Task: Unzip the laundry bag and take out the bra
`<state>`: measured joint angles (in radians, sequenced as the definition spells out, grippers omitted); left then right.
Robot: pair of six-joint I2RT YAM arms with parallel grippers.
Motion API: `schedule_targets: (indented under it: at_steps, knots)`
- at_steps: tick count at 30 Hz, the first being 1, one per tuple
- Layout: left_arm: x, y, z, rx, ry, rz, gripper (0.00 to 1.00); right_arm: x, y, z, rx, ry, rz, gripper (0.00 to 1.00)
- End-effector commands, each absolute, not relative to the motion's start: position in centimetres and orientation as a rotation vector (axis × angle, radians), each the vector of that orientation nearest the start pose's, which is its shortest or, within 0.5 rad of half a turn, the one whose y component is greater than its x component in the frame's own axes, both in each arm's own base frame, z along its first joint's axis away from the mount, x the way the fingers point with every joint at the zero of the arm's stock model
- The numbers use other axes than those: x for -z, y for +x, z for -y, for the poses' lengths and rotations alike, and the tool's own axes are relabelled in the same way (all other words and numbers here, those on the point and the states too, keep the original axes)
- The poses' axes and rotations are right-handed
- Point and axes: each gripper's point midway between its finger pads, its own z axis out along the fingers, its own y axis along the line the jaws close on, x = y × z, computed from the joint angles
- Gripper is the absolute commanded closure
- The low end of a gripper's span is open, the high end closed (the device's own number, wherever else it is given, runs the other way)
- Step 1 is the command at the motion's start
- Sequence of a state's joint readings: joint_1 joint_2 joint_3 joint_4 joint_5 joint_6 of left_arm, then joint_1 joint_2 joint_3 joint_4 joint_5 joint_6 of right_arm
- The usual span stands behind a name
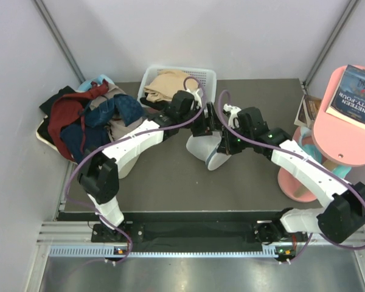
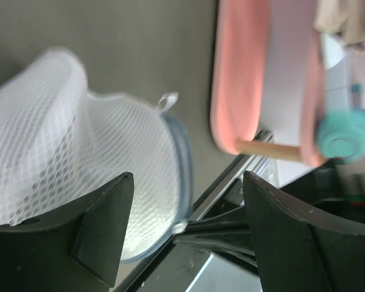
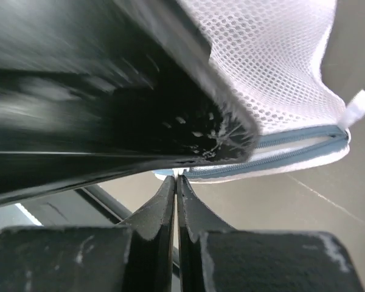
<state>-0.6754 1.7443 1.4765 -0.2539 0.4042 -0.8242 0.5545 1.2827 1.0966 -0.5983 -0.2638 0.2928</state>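
Observation:
The laundry bag, a whitish mesh pouch with a blue-grey zipper rim, hangs from my right gripper over mid-table. It also shows in the left wrist view and the right wrist view. My left gripper is open over the bag's far side, and in its own view one finger lies against the mesh. My right gripper is shut, and its tips pinch a small pale zipper pull at the end of the zipper. The bra is hidden.
A white slotted basket with a tan garment stands at the back. A pile of dark red and blue clothes lies at the back left. A pink stool with a book stands off the right edge.

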Motion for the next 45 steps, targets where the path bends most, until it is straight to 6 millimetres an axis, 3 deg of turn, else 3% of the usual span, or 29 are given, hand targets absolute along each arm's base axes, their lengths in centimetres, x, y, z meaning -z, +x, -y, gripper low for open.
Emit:
schedule_targets:
  at_steps: [1, 2, 4, 6, 8, 12, 18, 21, 24, 25, 27, 29, 33, 38, 45]
  knots:
    - [-21.8, 31.2, 38.6, 1.248, 0.155, -2.361, 0.23, -20.8, 26.5, -22.4, -0.694, -0.394, -2.288, 1.00]
    - [-20.8, 31.0, 38.1, 1.230, 0.124, -2.386, 0.23, -20.9, 26.5, -22.3, -0.691, -0.385, -2.283, 1.00]
    - [-21.8, 31.1, 38.0, 1.245, 0.112, -2.321, 0.22, -21.2, 26.4, -22.3, -0.701, -0.370, -2.280, 1.00]
    - [-21.2, 30.6, 37.8, 1.269, 0.097, -2.311, 0.21, -21.3, 26.2, -22.4, -0.719, -0.369, -2.270, 1.00]
    - [-21.5, 30.6, 38.4, 1.304, 0.115, -2.298, 0.21, -21.0, 26.1, -22.4, -0.724, -0.370, -2.275, 1.00]
    - [-20.2, 30.3, 39.9, 1.295, 0.177, -2.333, 0.21, -21.0, 25.8, -22.5, -0.730, -0.389, -2.277, 1.00]
    - [-19.4, 30.4, 40.6, 1.313, 0.195, -2.350, 0.32, -21.0, 25.6, -22.4, -0.731, -0.404, -2.277, 1.00]
    - [-19.5, 30.5, 41.2, 1.344, 0.206, -2.340, 0.44, -20.8, 25.4, -22.5, -0.747, -0.401, -2.279, 1.00]
    - [-19.7, 30.7, 41.5, 1.371, 0.187, -2.322, 0.65, -20.6, 25.2, -22.7, -0.759, -0.399, -2.286, 1.00]
    - [-19.7, 30.8, 41.5, 1.371, 0.166, -2.324, 0.79, -20.4, 25.2, -22.6, -0.758, -0.399, -2.290, 1.00]
    - [-19.9, 31.2, 41.5, 1.371, 0.140, -2.310, 0.90, -20.0, 25.1, -22.7, -0.765, -0.399, -2.305, 1.00]
    - [-20.2, 31.7, 41.4, 1.380, 0.099, -2.300, 1.00, -19.6, 24.8, -22.7, -0.778, -0.393, -2.315, 1.00]
    - [-21.6, 33.5, 40.9, 1.388, 0.018, -2.234, 1.00, -19.4, 24.2, -23.3, -0.834, -0.392, -2.325, 1.00]
    - [-23.0, 37.3, 38.3, 1.371, -0.112, -2.162, 1.00, -18.4, 23.4, -23.1, -0.850, -0.395, -2.352, 1.00]
    - [-23.8, 40.9, 35.4, 1.403, -0.192, -2.110, 1.00, -16.6, 22.5, -22.2, -0.809, -0.397, -2.399, 1.00]
